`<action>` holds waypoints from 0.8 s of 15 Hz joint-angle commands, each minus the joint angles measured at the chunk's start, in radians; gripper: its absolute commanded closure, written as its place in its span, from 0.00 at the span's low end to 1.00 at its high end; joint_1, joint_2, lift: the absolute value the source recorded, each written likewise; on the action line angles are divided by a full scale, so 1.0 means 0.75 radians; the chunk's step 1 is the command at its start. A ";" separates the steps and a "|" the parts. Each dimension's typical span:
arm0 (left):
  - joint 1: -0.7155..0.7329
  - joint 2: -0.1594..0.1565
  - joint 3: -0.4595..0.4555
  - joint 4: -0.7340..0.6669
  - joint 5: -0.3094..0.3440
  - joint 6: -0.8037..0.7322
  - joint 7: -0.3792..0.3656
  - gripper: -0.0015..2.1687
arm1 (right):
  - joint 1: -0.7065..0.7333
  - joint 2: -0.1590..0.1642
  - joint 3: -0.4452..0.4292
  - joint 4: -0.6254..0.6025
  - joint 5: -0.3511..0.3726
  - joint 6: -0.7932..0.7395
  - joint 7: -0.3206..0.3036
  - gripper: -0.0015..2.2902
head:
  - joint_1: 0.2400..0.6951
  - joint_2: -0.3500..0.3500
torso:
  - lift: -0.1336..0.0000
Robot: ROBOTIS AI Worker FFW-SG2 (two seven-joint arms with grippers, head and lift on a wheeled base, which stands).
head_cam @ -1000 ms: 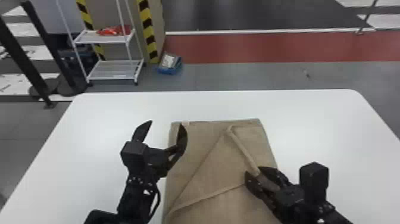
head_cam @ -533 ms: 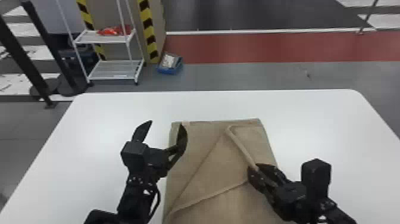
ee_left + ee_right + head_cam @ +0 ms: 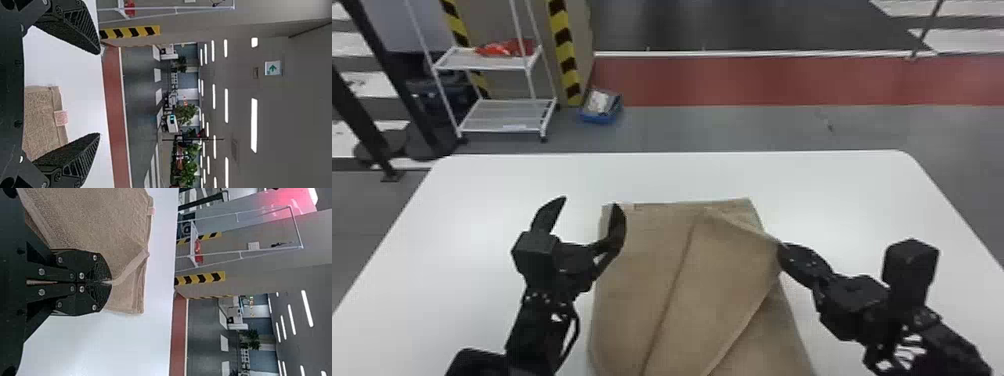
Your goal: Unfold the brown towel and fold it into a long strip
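Brown towel on the near-middle part of the white table, running down to the head view's bottom edge. Coarse, matte, finely pebbled weave; hems thicker and smoother, almost ribbon-like. Outline roughly rectangular, with a small pale pink tag along the far edge. On top, a loose flap, broad and roughly triangular, its rim drawn taut towards the right side; long soft crease to the left of it. In the right wrist view, layered hems stacked near the far corner.

Compared with the preceding head view: flap opened wider, its rim now stretched out to the right edge of the cloth rather than lying as a narrow ridge across it. Right gripper shifted outward and farther forward, cloth carried along. Left gripper unchanged in place.

Right arm: enters from the lower right, bent, tips directed forward and leftward; fingers pressed together, pinching the hem of the flap. Left arm: rises from the bottom edge, tips directed forward, near the far left corner of the cloth; curved black fingers with ribbed sides, spread wide with nothing between them.

Beyond the tabletop: white metal rack, yellow-and-black striped post, blue box on the floor.
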 commanded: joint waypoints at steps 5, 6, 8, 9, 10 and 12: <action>-0.058 0.000 -0.004 0.063 -0.039 0.054 -0.022 0.07 | -0.037 0.009 -0.322 0.090 -0.071 -0.015 0.014 0.65 | 1.00 0.39 | 0.09; -0.077 0.000 -0.004 0.079 -0.041 0.054 -0.026 0.07 | -0.055 0.018 -0.373 0.118 -0.079 -0.010 0.012 0.65 | 1.00 0.36 | 0.09; -0.128 -0.004 -0.014 0.130 -0.049 0.115 -0.053 0.07 | -0.110 0.026 -0.459 0.198 -0.102 -0.002 0.008 0.65 | 1.00 0.28 | 0.09; -0.152 -0.008 -0.020 0.161 -0.059 0.123 -0.061 0.07 | -0.143 0.026 -0.487 0.237 -0.102 0.022 0.010 0.65 | 1.00 0.25 | 0.09; -0.181 -0.012 -0.030 0.198 -0.065 0.123 -0.061 0.07 | -0.170 0.026 -0.516 0.266 -0.102 0.039 0.010 0.65 | 1.00 0.22 | 0.09; -0.232 -0.012 -0.040 0.269 -0.063 0.123 -0.063 0.07 | -0.225 0.026 -0.543 0.300 -0.067 0.059 -0.023 0.65 | 1.00 0.15 | 0.09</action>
